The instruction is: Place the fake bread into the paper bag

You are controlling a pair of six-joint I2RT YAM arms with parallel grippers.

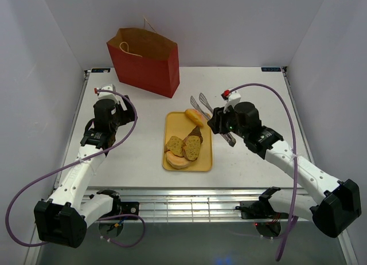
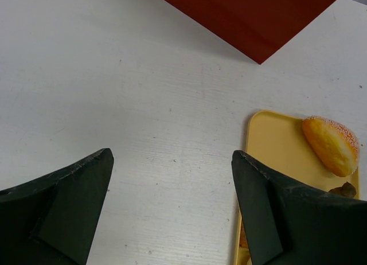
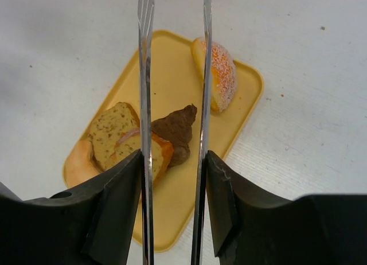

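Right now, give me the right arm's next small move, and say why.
Probably draw the tongs back and down until their tips straddle the sugared roll. The right gripper holds the tongs above the yellow tray, their tips appear to reach past the roll with nothing between them, and the roll lies nearest those tips.

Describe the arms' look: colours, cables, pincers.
Both arms match: white links on the left arm and right arm, black joint housings and blocky black bases. A purple cable loops along each. Left pincer and right pincer have dull black wedge-shaped fingers. A small red part sits by the right wrist.
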